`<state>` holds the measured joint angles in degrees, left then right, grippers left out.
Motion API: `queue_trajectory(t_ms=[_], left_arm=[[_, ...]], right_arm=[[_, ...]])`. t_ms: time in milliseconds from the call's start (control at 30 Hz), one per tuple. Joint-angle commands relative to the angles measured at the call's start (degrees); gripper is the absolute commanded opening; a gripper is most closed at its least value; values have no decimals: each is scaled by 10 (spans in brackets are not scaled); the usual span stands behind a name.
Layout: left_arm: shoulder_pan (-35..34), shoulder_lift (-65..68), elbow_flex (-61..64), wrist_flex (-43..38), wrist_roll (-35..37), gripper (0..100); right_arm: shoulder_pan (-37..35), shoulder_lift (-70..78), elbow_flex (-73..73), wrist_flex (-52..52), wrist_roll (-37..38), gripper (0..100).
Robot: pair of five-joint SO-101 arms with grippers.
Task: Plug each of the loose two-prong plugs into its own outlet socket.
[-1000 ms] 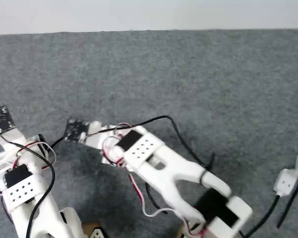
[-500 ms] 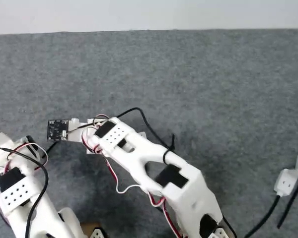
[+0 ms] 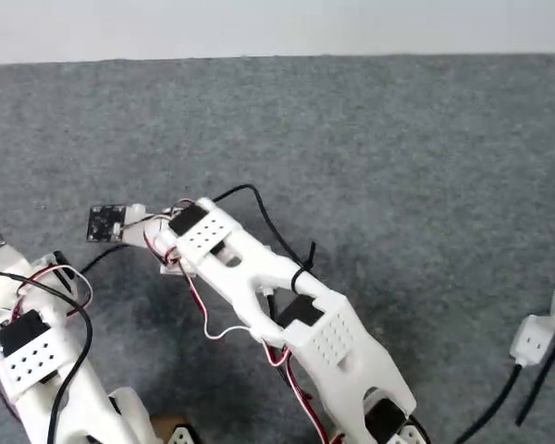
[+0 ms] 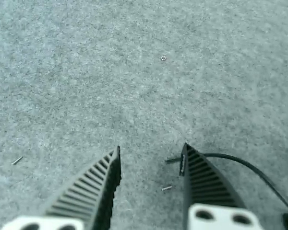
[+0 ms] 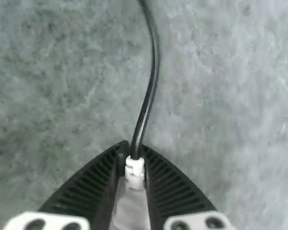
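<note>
The right end effector (image 5: 133,149), in the right wrist view, is closed narrow on a white plug (image 5: 134,168), with its ribbed black fingers (image 5: 98,184) pressing the plug from both sides. The plug's black cord (image 5: 151,81) comes out between the fingertips and runs away across the grey tabletop (image 5: 240,96), bending gently as it goes (the prongs are hidden between the fingers).

In the left wrist view the left end effector (image 4: 151,154) stands wide and holds nothing, with bare tabletop showing between its two fingers. A black cable (image 4: 240,164) lies on the tabletop, its end touching or just beside the tip of one finger, and trails off to the edge. A small screw (image 4: 163,58) lies well beyond the fingertips, a second screw (image 4: 166,188) lies between the fingers, and a third screw (image 4: 17,160) lies off to the outer side of the other finger.

In the high view the right arm (image 3: 296,314) stretches from the near edge up toward the left, with its wrist camera board (image 3: 106,223) at the tip. The left arm (image 3: 37,361) stands in the near left corner, just beside that tip. Near the right edge a white connector piece (image 3: 534,338) with black leads (image 3: 499,393) lies on the tabletop, well apart from both arms; I cannot tell whether it is a plug or a socket
</note>
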<state>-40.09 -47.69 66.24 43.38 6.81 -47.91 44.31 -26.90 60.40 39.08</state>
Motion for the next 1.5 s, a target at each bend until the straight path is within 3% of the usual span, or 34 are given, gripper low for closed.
queue_trajectory(t_ms=[0, 300, 400, 567, 700, 867, 1000, 1167, 1267, 1467], left_arm=[[6, -9, -18, -11, 4, 192], [6, -10, -17, -11, 4, 192], [6, -10, -17, -11, 4, 192], [11, -13, -1, -6, -68, 192], [29, -14, 18, 18, -149, 192], [28, -15, 56, -26, -201, 192], [31, -15, 58, -28, -206, 192], [-9, -13, 38, -32, -183, 192], [-51, -11, 18, -33, -88, 192], [-53, -10, 18, -32, -88, 192]], right_arm=[[22, -21, -62, 62, -70, 9], [69, -98, -73, 222, -341, 9], [67, -95, -73, 265, -390, 9], [61, -46, -74, 188, -438, 13], [77, -22, -77, 132, -427, 58], [79, -85, -109, 212, -364, 233], [97, -168, -172, 318, -364, 152], [117, -211, -135, 417, -367, 8], [108, -203, -37, 358, -341, 9], [93, -200, 162, 101, -306, 9]])
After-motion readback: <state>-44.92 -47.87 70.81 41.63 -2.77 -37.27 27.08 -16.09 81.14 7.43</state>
